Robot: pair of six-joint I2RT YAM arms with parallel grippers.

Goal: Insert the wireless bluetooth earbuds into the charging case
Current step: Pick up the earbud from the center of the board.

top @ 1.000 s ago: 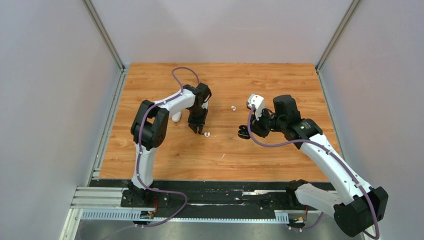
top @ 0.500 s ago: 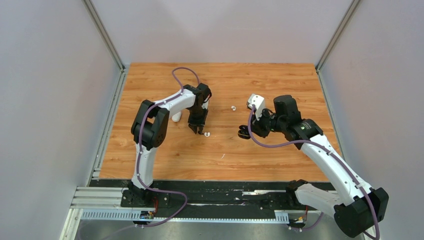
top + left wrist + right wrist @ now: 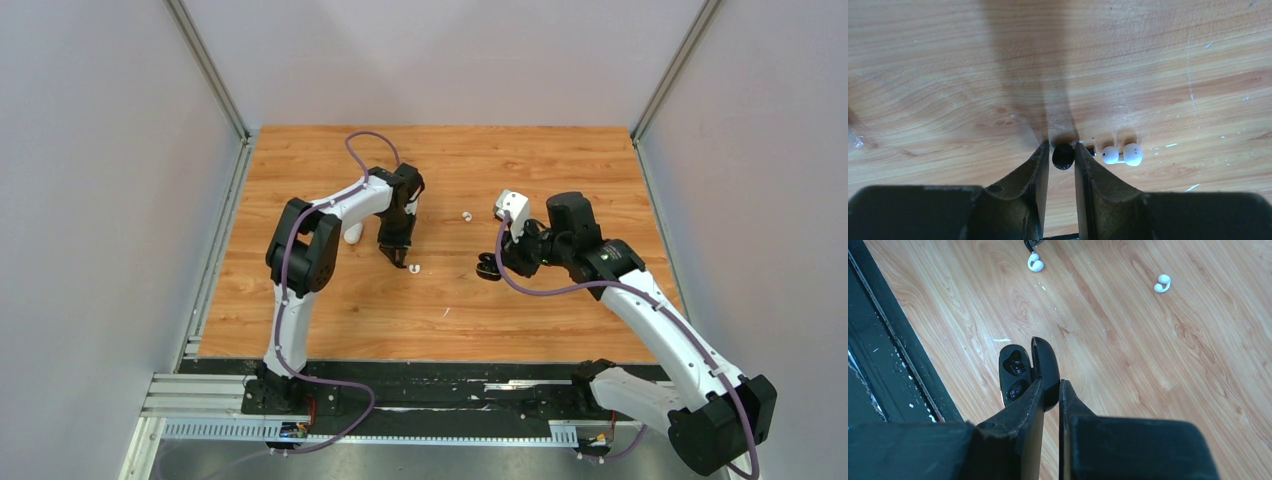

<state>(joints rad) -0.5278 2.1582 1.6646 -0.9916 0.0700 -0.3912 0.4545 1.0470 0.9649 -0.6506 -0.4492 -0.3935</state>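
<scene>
Left hand (image 3: 1062,146) down at the worktop (image 3: 560,170), fingers closing around a black earbud (image 3: 1063,156), not yet pinching it at the tips. White earbud (image 3: 1132,154) lies on the wood just beside the right finger, not touching it. Second white earbud (image 3: 467,214) lies further back, between the two arms, well apart from the first. Right hand (image 3: 1050,385) raised well above the worktop right of centre, pinching the black case (image 3: 1013,372) by its raised lid. Case is open, two dark wells showing; can't tell if anything sits in them. White case (image 3: 352,235) on the worktop, partly hidden behind the left arm.
</scene>
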